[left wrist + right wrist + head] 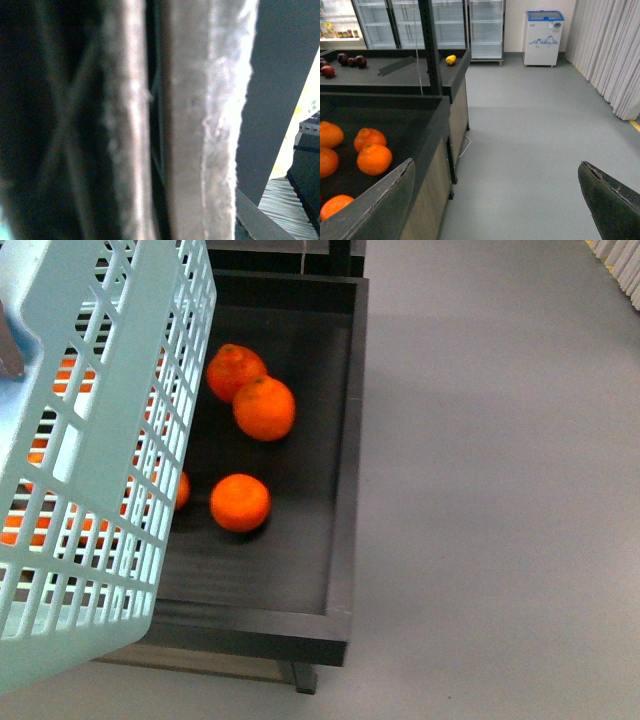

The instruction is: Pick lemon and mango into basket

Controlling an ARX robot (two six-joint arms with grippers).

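Front view: basket (pixel 100 440) hung tilted near oranges (pixel 264 407), likely carried for fruit. Left hand (pixel 150 125) blurred, grip: on the basket. Right hand (pixel 497 200) spread, empty, free to pick. Probable lemon (pixel 450 60) lay on far tabletop (pixel 420 75).

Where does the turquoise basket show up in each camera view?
Front: basket fills the left side, tilted, overlapping the black tray.
Left wrist: blurred close-up of it.
Right wrist: not in it.
Shared landmark: the oranges, front and right wrist.
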